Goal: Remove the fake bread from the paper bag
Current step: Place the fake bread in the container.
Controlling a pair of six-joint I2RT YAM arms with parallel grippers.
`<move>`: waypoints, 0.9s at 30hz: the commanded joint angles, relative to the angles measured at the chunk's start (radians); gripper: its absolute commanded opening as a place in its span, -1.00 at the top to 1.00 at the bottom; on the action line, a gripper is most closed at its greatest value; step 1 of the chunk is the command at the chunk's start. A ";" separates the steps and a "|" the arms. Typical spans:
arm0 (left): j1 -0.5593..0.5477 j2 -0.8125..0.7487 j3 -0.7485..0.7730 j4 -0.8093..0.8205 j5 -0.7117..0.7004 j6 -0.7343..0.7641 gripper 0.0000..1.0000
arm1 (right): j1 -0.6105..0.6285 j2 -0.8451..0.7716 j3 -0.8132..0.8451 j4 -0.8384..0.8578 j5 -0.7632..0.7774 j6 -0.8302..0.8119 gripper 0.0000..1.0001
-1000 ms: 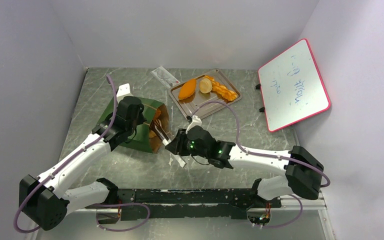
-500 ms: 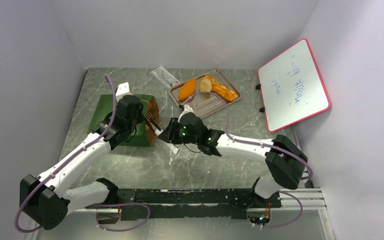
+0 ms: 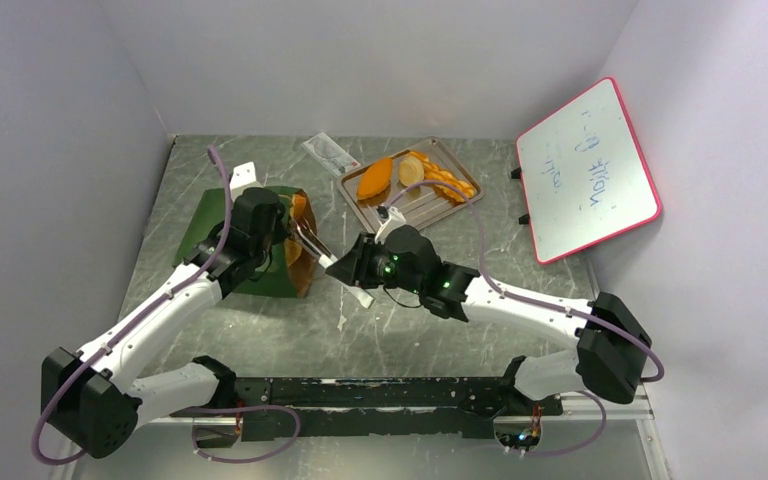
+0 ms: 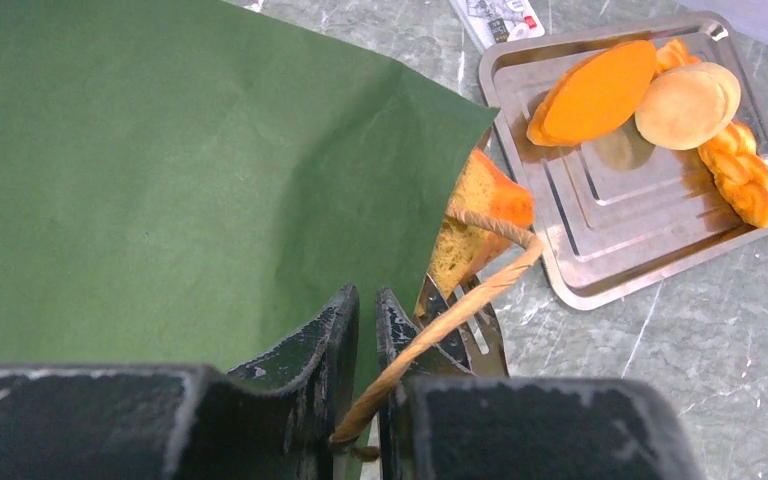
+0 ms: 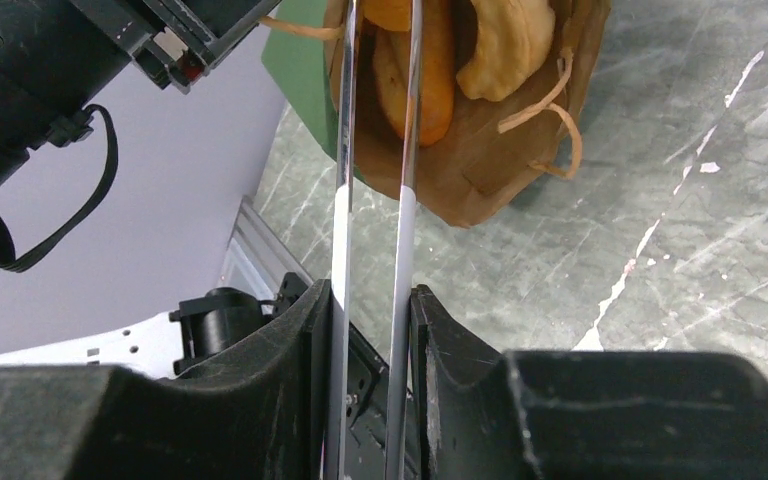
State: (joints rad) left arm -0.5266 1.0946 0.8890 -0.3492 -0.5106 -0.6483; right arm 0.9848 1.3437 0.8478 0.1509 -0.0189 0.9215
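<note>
The dark green paper bag [image 3: 210, 228] [image 4: 160, 170] lies tilted on the table, its brown mouth [image 5: 500, 150] facing the right arm. My left gripper [image 3: 282, 238] [image 4: 367, 310] is shut on the bag's tan handle [image 4: 475, 285]. My right gripper [image 3: 353, 272] [image 5: 370, 300] is shut on metal tongs [image 3: 312, 243] [image 5: 345, 200]. The tong arms reach into the mouth on either side of an orange bread slice [image 4: 480, 215] [image 5: 430, 80]. A paler bread piece [image 5: 505, 35] lies beside it in the bag. An oval loaf [image 3: 374, 178], a round bun [image 3: 411, 171] and a braided stick [image 3: 447, 182] rest on the tray.
The metal tray [image 3: 430, 207] [image 4: 610, 235] stands behind the right gripper. A small plastic packet [image 3: 330, 153] lies left of it. A pink-framed whiteboard [image 3: 585, 170] leans at the right wall. Grey walls close in both sides and the back.
The left gripper has held the bag's mouth in place. The right gripper and tongs have moved forward to the mouth, and an orange slice now shows there.
</note>
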 commanded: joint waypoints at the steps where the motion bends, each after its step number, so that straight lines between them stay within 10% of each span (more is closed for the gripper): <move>1: 0.008 0.011 0.001 0.044 0.011 -0.011 0.86 | -0.007 -0.042 -0.021 0.036 -0.003 -0.004 0.60; 27: 0.025 0.024 -0.030 0.084 0.024 0.004 0.86 | -0.008 -0.517 -0.239 -0.267 0.212 0.059 0.68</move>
State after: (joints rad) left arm -0.5156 1.1206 0.8730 -0.3119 -0.5076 -0.6479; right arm 0.9810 0.8867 0.6106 -0.0681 0.0990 0.9611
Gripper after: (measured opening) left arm 0.069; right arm 0.289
